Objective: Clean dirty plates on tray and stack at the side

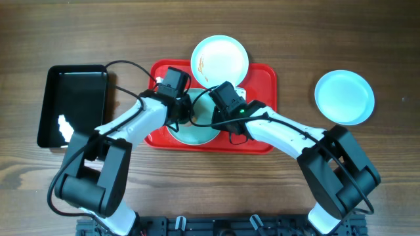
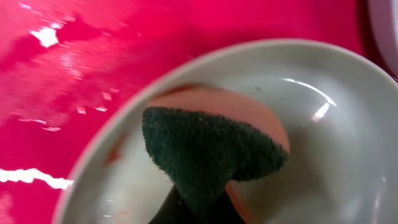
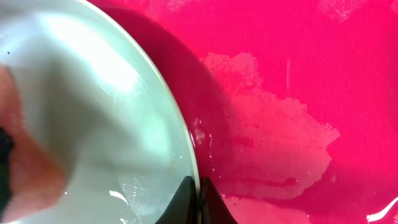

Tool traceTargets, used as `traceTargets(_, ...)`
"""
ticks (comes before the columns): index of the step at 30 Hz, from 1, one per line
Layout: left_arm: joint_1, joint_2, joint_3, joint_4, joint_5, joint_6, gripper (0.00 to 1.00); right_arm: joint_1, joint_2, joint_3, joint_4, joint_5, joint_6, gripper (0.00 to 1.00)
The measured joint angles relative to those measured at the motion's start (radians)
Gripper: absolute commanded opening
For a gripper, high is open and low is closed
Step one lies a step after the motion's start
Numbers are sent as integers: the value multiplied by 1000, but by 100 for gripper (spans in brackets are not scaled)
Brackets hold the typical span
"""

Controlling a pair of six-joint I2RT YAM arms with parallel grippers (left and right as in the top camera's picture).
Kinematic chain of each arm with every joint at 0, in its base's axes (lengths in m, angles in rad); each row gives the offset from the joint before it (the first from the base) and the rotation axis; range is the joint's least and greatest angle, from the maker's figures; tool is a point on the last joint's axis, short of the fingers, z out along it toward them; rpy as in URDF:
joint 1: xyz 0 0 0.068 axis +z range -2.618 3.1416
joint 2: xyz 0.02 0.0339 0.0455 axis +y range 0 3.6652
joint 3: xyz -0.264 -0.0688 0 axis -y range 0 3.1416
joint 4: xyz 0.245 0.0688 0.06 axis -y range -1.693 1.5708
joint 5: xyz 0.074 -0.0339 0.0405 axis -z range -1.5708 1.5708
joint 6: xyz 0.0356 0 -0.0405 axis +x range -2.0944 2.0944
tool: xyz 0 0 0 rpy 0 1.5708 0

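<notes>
A pale mint plate point(image 1: 195, 136) lies on the red tray point(image 1: 262, 85), under both arms. My left gripper point(image 1: 186, 113) is shut on a sponge point(image 2: 211, 149), whose peach side presses on the plate's point(image 2: 323, 155) inner surface; the gripper point(image 2: 202, 210) shows only as a dark tip beneath it. My right gripper point(image 3: 198, 200) is shut on this plate's rim point(image 3: 180, 124), one finger inside and one outside. A second plate point(image 1: 220, 60) with orange-brown smears rests on the tray's far edge. A third, clean-looking plate point(image 1: 344, 97) sits on the table to the right.
A black glossy tray point(image 1: 72, 105) lies on the wooden table left of the red tray. Wet patches shine on the red tray's floor point(image 3: 273, 137) beside the held plate. A faint orange smear marks the plate's inner wall point(image 2: 115, 149).
</notes>
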Motion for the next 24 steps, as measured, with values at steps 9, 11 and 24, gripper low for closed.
traceTargets(9,34,-7,4,-53,-72,-30,4,0,0,0,4,-8,0,4)
traceTargets(11,38,-14,3,-80,-97,-51,4,2,0,0,5,-15,0,4)
traceTargets(24,69,-196,-12,-155,-200,-113,4,5,0,0,-2,-16,0,4)
